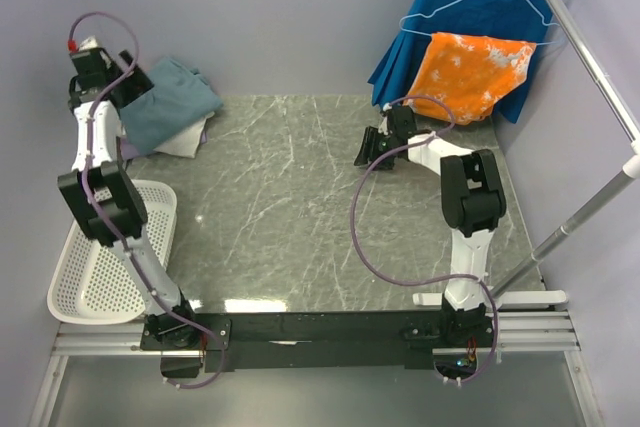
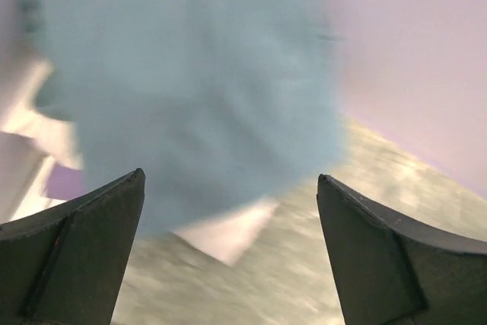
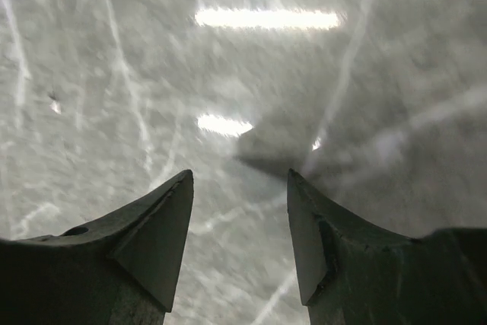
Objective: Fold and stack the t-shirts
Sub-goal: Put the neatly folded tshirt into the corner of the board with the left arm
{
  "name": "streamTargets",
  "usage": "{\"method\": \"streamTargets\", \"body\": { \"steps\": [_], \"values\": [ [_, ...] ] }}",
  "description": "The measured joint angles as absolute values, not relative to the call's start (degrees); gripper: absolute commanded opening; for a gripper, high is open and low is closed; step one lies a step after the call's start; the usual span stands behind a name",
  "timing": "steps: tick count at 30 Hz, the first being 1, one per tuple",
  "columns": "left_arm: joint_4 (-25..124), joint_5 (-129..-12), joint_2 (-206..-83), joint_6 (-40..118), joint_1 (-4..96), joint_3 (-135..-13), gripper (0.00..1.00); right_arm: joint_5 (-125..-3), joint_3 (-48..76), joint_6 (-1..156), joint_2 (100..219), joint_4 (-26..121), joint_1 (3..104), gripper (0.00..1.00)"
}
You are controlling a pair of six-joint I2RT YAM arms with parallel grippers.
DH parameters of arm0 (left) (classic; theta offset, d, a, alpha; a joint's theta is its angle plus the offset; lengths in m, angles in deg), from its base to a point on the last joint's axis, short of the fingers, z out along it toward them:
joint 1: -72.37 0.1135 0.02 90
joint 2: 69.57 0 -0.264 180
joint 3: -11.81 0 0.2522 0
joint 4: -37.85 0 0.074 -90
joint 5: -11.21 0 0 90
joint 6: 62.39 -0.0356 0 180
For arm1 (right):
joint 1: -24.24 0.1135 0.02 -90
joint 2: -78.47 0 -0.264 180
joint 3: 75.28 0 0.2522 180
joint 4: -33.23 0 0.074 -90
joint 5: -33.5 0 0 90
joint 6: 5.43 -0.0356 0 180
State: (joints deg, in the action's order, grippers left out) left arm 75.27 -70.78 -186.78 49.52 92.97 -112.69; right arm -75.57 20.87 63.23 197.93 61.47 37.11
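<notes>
Left fingers (image 2: 76, 256) gape over soft, rumpled blue-grey t-shirt (image 2: 205, 89).

Pale lavender walls (image 1: 300, 7) enclose a grey, white-veined table (image 1: 290, 217), its glossy top catching bars of overhead light (image 3: 266, 18). A metal rail (image 1: 590, 57) slants across the right corner, where a bright blue pleated garment (image 1: 440, 7) and an orange-and-white blotched cloth (image 1: 470, 72) hang. A white perforated basket (image 1: 95, 282) sits at the table's left edge.

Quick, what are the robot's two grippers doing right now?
Left gripper: open, holding nothing.
Right gripper: open, holding nothing.
</notes>
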Motion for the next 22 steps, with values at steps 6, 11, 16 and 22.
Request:
{"method": "streamTargets", "body": {
  "steps": [6,11,16,22],
  "values": [
    [67.6,-72.6,-167.6,49.5,77.8,-101.2,0.99,-69.4,11.0,64.5,186.8,60.7,38.3,0.67],
    [61.1,-73.6,-157.0,49.6,61.7,-86.7,0.99,-62.1,5.4,65.9,173.0,57.6,42.0,1.00],
    [57.5,-78.8,-150.7,51.2,52.2,-68.5,1.00,-52.4,-2.6,67.0,161.1,53.5,46.6,1.00],
    [55.7,-84.9,-140.4,53.7,47.6,-51.1,1.00,-40.8,-15.4,66.9,150.7,51.0,48.2,1.00]
  ]
}}
